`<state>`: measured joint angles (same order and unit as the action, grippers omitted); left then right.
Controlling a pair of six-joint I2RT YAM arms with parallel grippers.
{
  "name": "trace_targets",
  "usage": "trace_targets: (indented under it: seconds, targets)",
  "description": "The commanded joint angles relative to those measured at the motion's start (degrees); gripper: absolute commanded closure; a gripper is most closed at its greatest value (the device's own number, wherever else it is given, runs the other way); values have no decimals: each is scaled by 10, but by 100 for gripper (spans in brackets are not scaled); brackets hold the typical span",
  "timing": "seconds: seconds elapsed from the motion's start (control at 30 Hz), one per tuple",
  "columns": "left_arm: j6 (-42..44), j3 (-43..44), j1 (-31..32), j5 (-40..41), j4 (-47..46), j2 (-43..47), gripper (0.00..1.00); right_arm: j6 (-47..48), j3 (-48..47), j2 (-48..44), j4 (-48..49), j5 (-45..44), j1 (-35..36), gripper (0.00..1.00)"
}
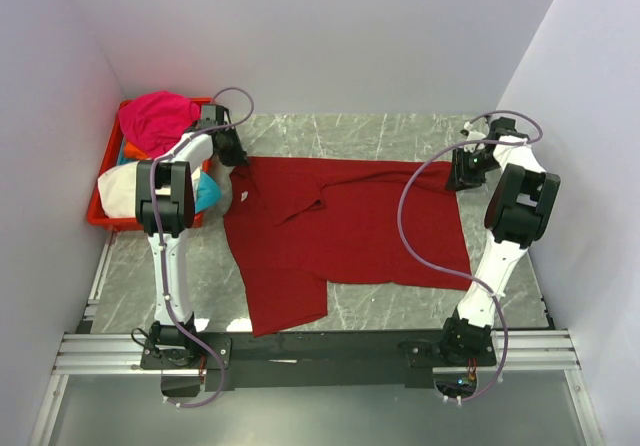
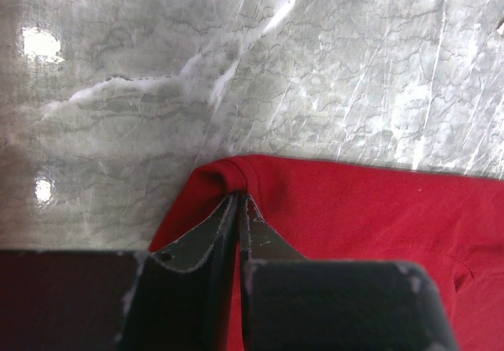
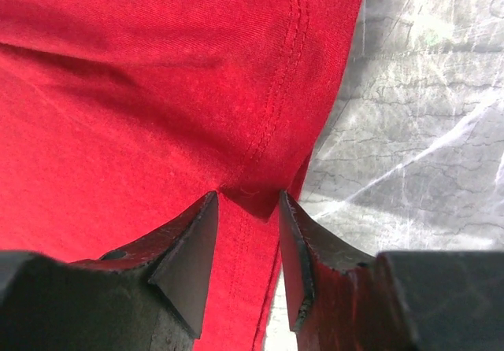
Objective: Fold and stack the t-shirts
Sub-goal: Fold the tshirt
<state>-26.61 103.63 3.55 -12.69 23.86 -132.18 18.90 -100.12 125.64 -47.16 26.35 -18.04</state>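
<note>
Top view. Dark red shirt (image 1: 340, 231) lies spread on the surface (image 1: 400, 131) at centre, roughly flat but untidy. One flap is turned over near the middle, and a long lobe runs down toward 7 o'clock.

No finished fold, and no stack anywhere on the surface. My reading is that the task is at an early stage, with this shirt being laid out and squared.

Crate (image 1: 100, 218) sits at 10 o'clock with the rest heaped in it unfolded: magenta shirt (image 1: 158, 116) on top, then cream shirt (image 1: 118, 191), cyan shirt (image 1: 207, 194) and a strip of orange shirt (image 1: 135, 152). All of these remain to be done.

Left fingers (image 1: 238, 161) are at the shirt's 11 o'clock corner, nearly closed and pinching a rolled edge of cloth. Right fingers (image 1: 458, 180) are at its 2 o'clock corner, still open and closing around the hem. Creases radiate from that spot, but it is not held yet.

Materials:
- Shirt is soft matte knit, limp, with a double row of stitching along the hem.
- Surface is glossy grey stone pattern with white veins and bright glare spots.
- Crate is rigid red plastic.
- Fingers are black and tapered.
</note>
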Motion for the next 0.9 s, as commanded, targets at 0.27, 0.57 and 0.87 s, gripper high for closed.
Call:
trace_targets:
  seconds: [0.27, 0.57, 0.87]
  targets:
    - [10, 17, -4, -5, 6, 3, 88, -8, -33, 27, -14, 6, -3, 73]
    - [15, 25, -4, -1, 13, 2, 88, -5, -29, -31, 5, -23, -8, 100]
    - [14, 30, -7, -4, 14, -4, 89, 23, -22, -62, 0, -60, -17, 100]
